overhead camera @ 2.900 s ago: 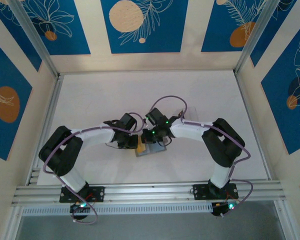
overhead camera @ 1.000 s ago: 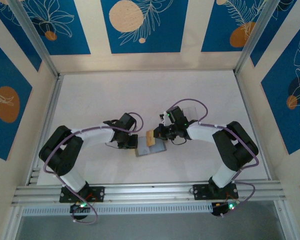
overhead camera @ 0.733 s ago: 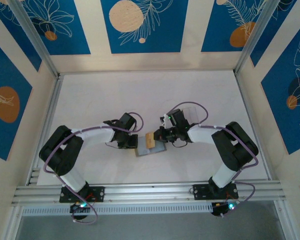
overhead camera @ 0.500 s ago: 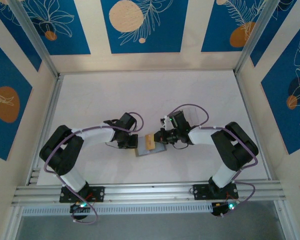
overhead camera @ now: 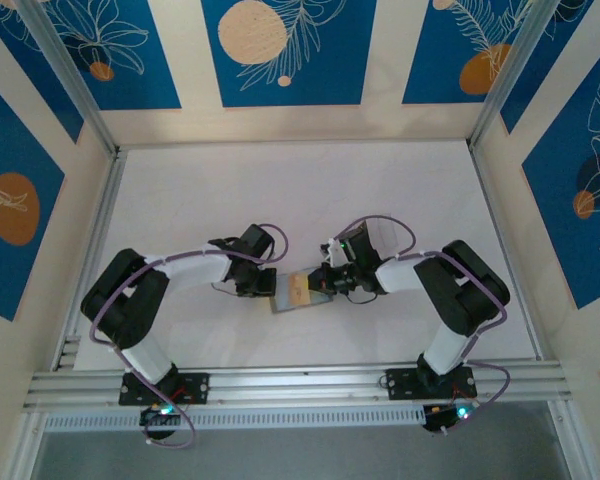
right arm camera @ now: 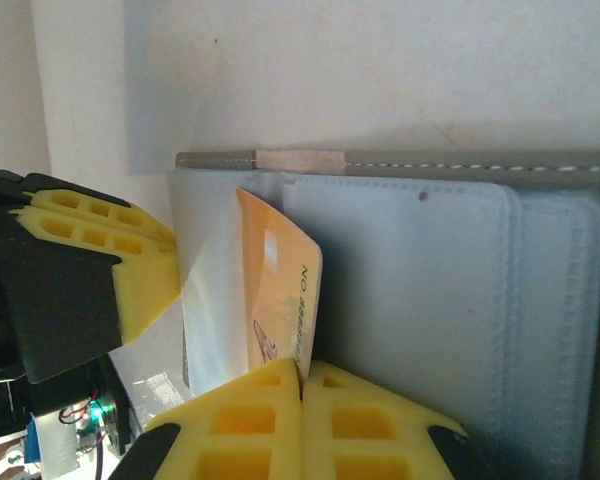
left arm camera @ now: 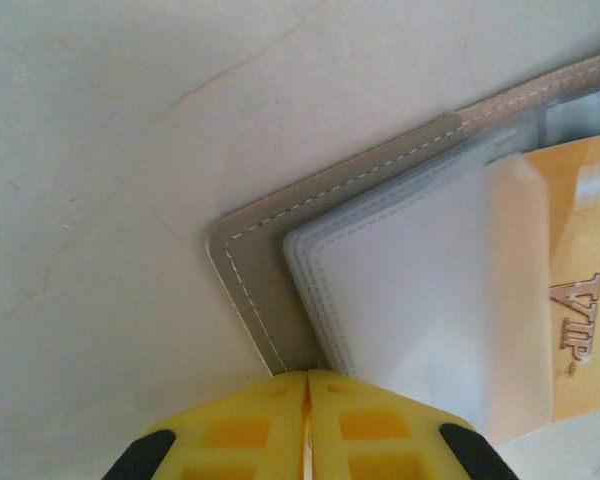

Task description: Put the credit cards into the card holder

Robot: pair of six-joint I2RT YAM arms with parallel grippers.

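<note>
Nearby, left fingers (left arm camera: 308,385) touch the holder (left arm camera: 265,300) beside the orange card (right arm camera: 280,275).

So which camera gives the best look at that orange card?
The right wrist view: the orange card sits mid-frame, tilted, pinched by the right tool, partly under a clear sleeve of the card holder. The left wrist view catches its VIP end at the frame edge; the top view makes it a tiny orange speck.

The orange card (left arm camera: 580,230) at the holder (left arm camera: 260,300) bears the dark brown letters "VIP", seen turned sideways in the left wrist view, well away from the holder's stitched corner. In the right wrist view, "NO" runs along the card's edge, followed by digits that look like eights but are too small to be sure.
</note>
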